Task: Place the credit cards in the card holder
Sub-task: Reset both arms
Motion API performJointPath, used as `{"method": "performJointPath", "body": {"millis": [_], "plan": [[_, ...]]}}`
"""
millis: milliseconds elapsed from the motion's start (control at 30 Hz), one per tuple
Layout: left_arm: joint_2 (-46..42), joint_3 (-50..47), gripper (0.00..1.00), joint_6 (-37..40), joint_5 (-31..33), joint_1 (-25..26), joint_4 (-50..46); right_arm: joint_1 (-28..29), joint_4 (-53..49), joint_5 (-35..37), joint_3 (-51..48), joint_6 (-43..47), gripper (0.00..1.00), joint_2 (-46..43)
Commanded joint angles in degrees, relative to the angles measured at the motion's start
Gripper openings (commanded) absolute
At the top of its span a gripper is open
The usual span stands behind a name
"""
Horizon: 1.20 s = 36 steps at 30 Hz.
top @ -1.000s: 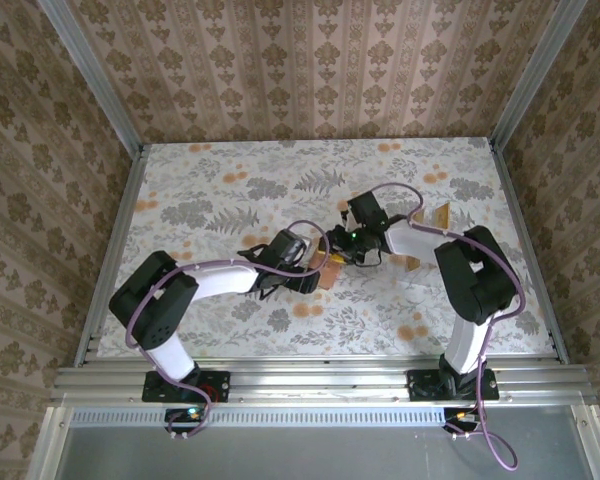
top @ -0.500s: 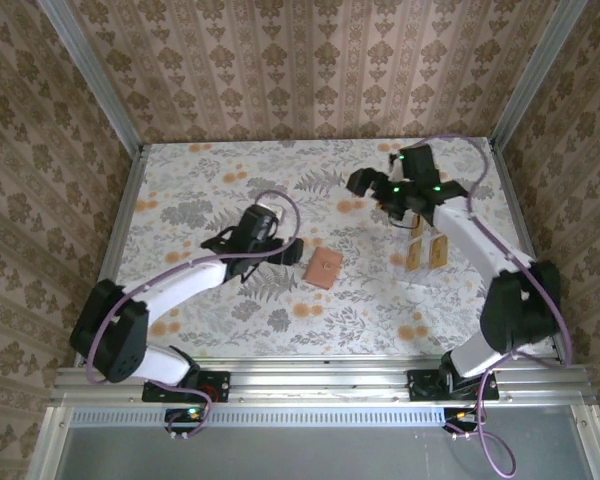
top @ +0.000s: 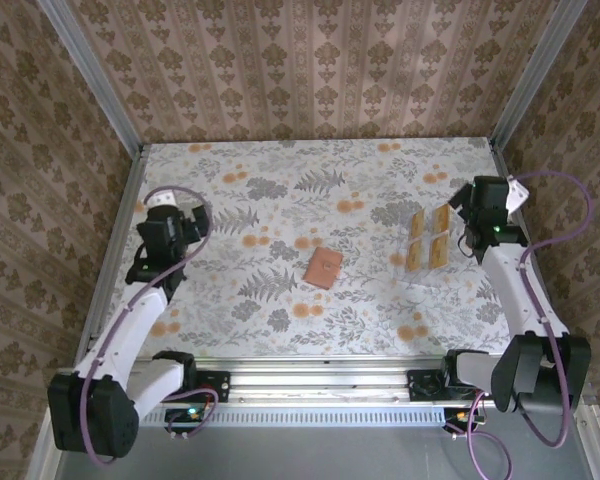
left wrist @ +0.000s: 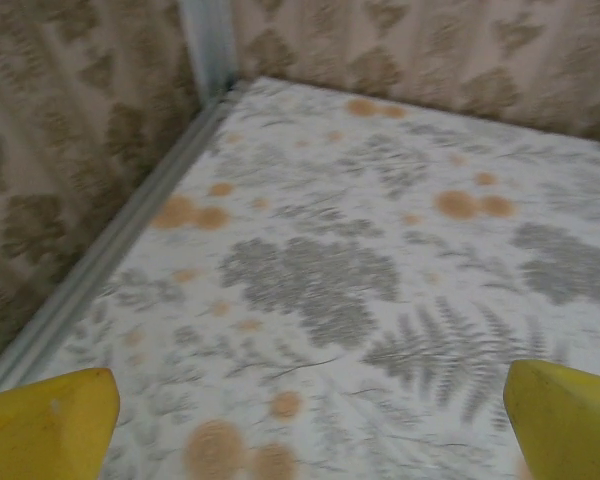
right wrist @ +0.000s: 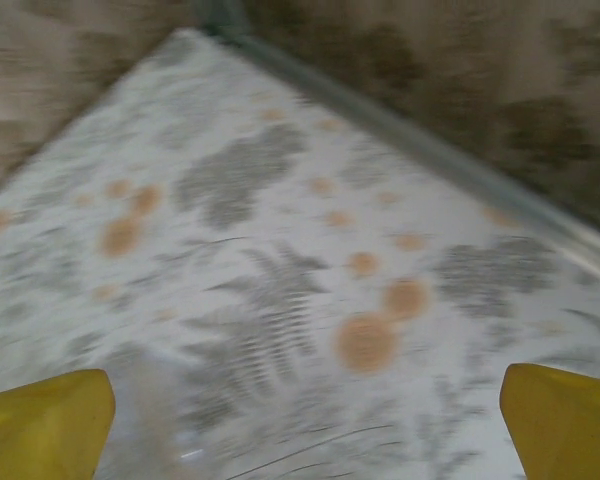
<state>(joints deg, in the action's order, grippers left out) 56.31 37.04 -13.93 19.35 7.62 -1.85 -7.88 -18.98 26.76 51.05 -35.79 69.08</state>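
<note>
The card holder [top: 324, 268], a small reddish-brown wallet, lies folded flat in the middle of the table, with neither gripper near it. Several tan credit cards [top: 427, 238] sit in a clear plastic tray to its right. My left gripper [top: 183, 217] hangs far out at the table's left side, open and empty, its yellow fingertips [left wrist: 48, 420] wide apart over bare cloth. My right gripper [top: 477, 197] is just right of and behind the cards, also open and empty, with its yellow fingertips [right wrist: 565, 420] spread over the cloth.
The clear tray [top: 420, 277] holding the cards stands at the right, close to the right arm. Metal rails [top: 115, 240] edge the table, and patterned walls close it in on three sides. The left wrist view faces the back left corner post [left wrist: 210, 45].
Both arms have pulled back from the middle of the table, the left to the left edge and the right to the right side. Both grippers opened. The card holder stays where it lay.
</note>
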Motion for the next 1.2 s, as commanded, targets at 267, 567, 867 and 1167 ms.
{"method": "performJointPath", "body": {"millis": [267,567,867,1167], "plan": [[3.7,-6.9,1.00,12.5,4.9,-4.9,10.9,-1.2,19.0,15.8,-14.8,5.7,1.00,4.8],[17.2,-13.7,1.00,16.7,5.4,-0.6,31.9,2.2,37.9,4.4,-22.2,13.3,1.00,6.8],[23.7,-13.8,1.00,20.1,0.2,-0.3,44.3,6.3,59.3,-4.4,-28.2,22.4,1.00,9.8],[30.4,-15.6,1.00,19.6,-5.2,-1.8,55.6,10.0,64.1,-11.2,-27.5,30.5,1.00,14.7]]}}
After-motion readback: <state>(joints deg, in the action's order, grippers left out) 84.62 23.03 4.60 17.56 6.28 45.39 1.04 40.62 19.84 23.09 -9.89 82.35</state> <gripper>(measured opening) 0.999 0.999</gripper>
